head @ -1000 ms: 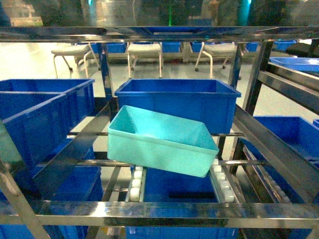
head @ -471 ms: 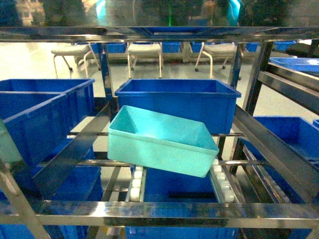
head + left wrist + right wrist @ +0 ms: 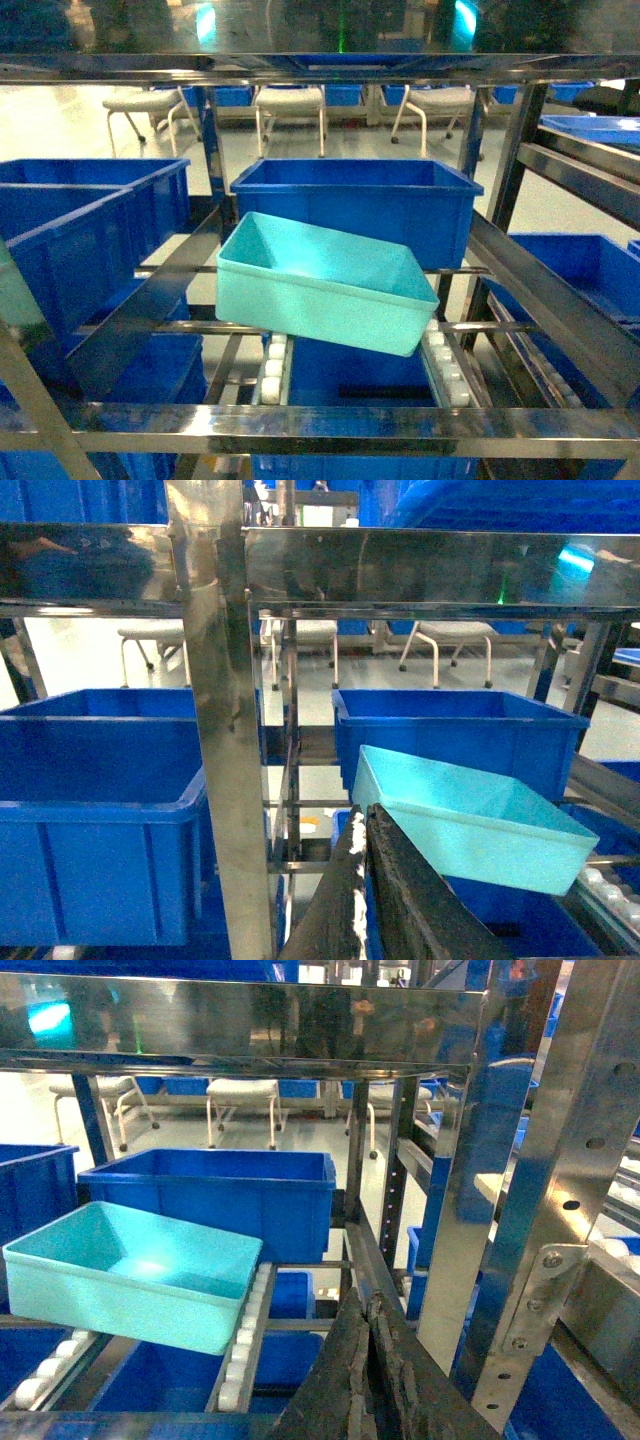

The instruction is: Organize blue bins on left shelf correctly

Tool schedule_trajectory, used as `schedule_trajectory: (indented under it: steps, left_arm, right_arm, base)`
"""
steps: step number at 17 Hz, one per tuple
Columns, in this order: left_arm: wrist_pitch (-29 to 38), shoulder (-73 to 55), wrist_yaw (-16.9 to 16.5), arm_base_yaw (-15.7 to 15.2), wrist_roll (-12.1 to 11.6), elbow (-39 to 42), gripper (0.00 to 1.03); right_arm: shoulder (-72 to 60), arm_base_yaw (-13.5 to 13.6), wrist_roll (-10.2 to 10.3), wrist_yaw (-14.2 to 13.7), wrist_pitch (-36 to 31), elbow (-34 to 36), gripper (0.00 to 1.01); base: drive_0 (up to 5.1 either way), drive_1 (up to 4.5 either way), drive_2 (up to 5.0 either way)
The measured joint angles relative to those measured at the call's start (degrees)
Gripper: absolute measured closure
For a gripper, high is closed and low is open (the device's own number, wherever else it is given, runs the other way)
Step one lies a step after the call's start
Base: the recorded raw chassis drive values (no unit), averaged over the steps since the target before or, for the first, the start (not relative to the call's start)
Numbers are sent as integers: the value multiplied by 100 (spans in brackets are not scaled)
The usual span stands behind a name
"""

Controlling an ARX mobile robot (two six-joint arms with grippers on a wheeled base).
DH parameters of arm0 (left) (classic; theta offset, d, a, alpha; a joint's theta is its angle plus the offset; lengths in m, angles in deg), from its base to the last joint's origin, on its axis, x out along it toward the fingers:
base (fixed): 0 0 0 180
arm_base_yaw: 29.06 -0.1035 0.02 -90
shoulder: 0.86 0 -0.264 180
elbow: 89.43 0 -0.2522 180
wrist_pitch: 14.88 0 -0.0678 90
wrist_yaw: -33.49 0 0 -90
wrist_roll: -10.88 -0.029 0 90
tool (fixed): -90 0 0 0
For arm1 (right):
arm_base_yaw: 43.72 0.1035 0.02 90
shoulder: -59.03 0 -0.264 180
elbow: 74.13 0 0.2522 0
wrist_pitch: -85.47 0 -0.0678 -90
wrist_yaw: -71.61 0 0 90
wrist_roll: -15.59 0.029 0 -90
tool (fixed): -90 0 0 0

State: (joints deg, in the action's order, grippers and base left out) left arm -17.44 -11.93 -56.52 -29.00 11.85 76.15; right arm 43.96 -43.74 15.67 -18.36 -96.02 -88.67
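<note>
On my far left in the head view I see royal-blue crates [image 3: 95, 225], thick-walled plastic with rolled rims, sitting side by side. Next comes the left shelf [image 3: 330, 425], a polished stainless-steel frame of flat horizontal bars and slanted side rails, its surface mirror-bright and smeared with reflections. Two tracks of small white rollers [image 3: 272, 368] run front to back in the middle bay.

The turquoise bin [image 3: 325, 283] rests on those tracks, in the centre bay. It is smooth, thin-rimmed, rectangular with tapered walls and its open top is up. Its long axis lies skewed across the tracks, the right end nearer me and the left end swung back, and it looks tipped slightly down to the right. Just behind it stands another royal-blue crate [image 3: 355, 208], squared to the rack.

The left gripper [image 3: 375, 900] and right gripper [image 3: 370, 1370] show only as dark, rough-edged blades pressed together with nothing between them, though the close view is poor.
</note>
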Motion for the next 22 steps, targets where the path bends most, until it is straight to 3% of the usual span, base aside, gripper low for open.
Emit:
schedule_trajectory:
  steps: [2,3,4,6,7,8,14,16,22]
  left_arm:
    - [-175,155,2,0,0,0,101]
    - [-1069,730,-2,0,0,-7,101]
    - [-1158,1038,2,0,0,-7,101]
    - [-1180,1045,-7,0,-7,-9,101]
    - [-1161,1045,0,0,-7,-9,101]
    - [-1139,1045,7,0,-7,-9,101]
    - [-1145,1045,2,0,-7,-9,101]
    - [-1145,1045,2,0,-2,-9,89]
    - [-1145,1045,2,0,-2,-9,25]
  right_arm:
    - [216,0,0,0,219,0,99]
    - [326,0,0,-2,323,0,99]
    - [387,0,2,-2,391,0,99]
    - [535,-2,-2,0,544,0,99]
    - [1003,0,-4,-2,1255,-7,99]
    - [1467,0,-7,0,1519,-7,99]
    - [1482,0,-9,0,1547,-4,99]
    - [1482,0,-11,0,1545,-4,82]
    - [1482,0,-11,0,1545,-4,17]
  base:
    - [0,0,0]
    - [0,0,0]
    - [0,0,0]
    - [0,0,0]
    - [0,0,0]
    - [0,0,0]
    - [0,0,0]
    - [0,0,0]
    - [0,0,0]
